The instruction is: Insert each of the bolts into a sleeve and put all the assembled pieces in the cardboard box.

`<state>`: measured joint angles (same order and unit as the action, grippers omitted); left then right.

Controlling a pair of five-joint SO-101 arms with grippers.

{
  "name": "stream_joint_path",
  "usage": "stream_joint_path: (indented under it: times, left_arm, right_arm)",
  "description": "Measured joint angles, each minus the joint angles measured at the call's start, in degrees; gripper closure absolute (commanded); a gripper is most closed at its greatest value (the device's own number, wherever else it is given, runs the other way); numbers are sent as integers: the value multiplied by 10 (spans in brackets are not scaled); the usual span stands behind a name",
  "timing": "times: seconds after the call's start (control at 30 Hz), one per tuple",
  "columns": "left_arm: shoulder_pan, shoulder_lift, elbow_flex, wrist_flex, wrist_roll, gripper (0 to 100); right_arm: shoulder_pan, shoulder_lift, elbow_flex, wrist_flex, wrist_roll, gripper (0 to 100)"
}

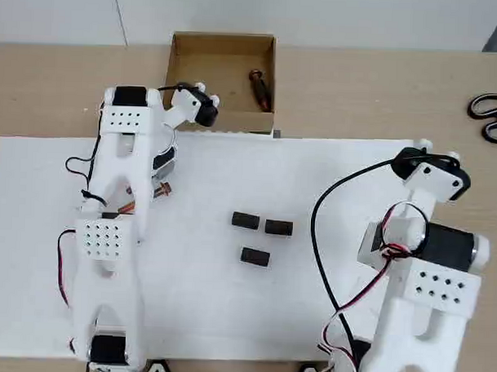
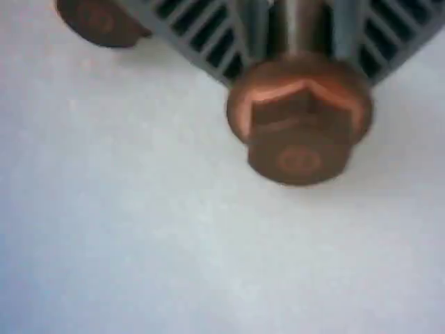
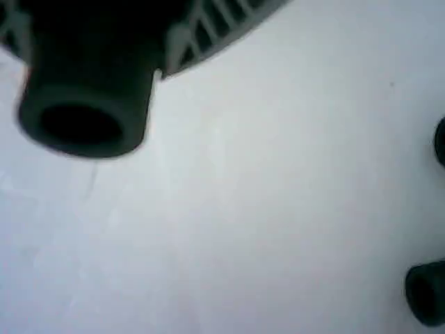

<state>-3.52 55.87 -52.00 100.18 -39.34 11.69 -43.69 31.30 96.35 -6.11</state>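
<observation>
Left fingers (image 2: 195, 31) clamp a bolt (image 2: 299, 132); right fingers (image 3: 215, 24) clamp a sleeve (image 3: 83, 118). 1 assembled piece (image 1: 258, 87) lies in the box (image 1: 208, 70).

I can read no words, numbers or labels on anything on my desk (image 1: 358, 92). The head of one bolt (image 2: 299, 132) bears a round stamped mark, too blurred to make out.
</observation>
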Motion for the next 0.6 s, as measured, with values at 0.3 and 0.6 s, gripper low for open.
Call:
stream_joint_path:
  times: [0.3, 0.6]
  left_arm:
    - [17, -145, 59, -7, 96, 995]
    - [63, -425, 275, -6, 179, 995]
  right_arm:
    - [0, -17, 0, 0, 2, 995]
    - [-33, -146, 0, 0, 62, 995]
